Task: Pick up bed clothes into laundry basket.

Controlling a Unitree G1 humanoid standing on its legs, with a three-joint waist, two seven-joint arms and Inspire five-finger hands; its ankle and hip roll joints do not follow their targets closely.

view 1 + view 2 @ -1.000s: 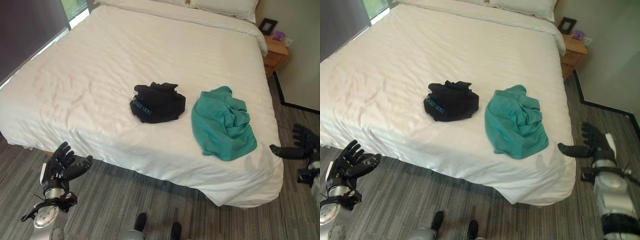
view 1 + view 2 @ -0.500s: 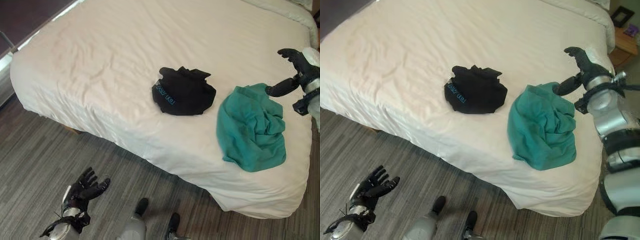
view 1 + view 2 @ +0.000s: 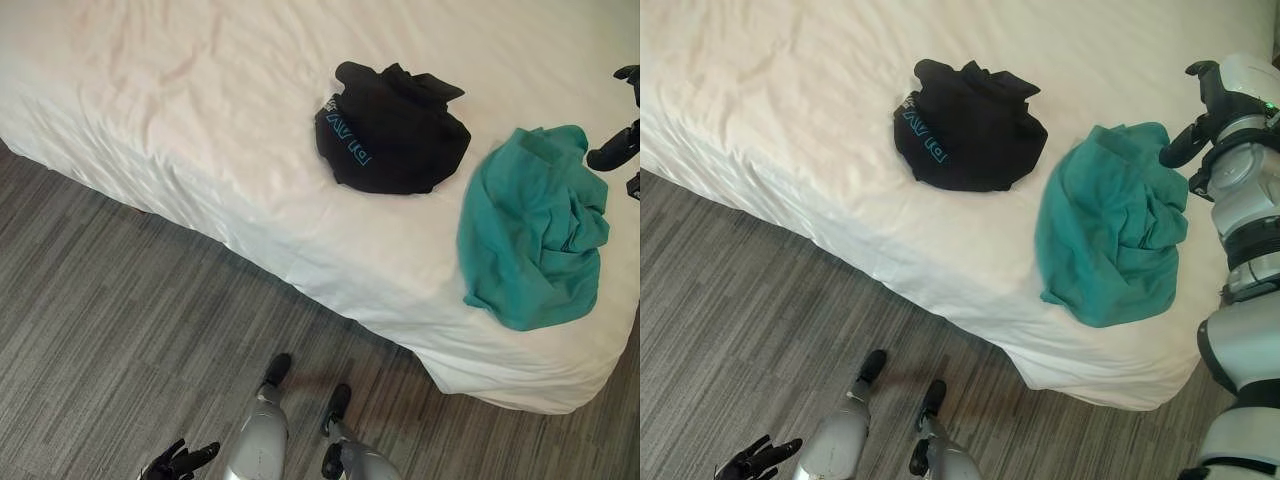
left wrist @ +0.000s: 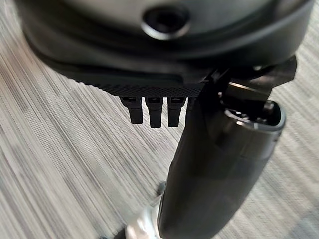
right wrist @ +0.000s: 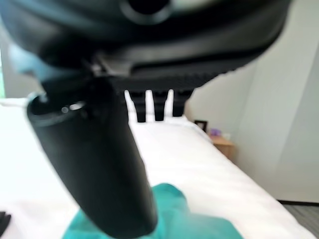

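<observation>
Striped grey carpet floor [image 3: 120, 300]

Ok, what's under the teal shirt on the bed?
The teal shirt lies crumpled on the bed's white sheet, which shows all round it. Anything beneath its folds is covered. The right hand hovers above its far edge.

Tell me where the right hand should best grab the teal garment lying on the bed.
Probably the bunched folds at the far right of the teal garment, nearest the right hand. Come down from above and pinch a raised ridge with the fingers; the near part lies flat on the bed, offering little to catch.
</observation>
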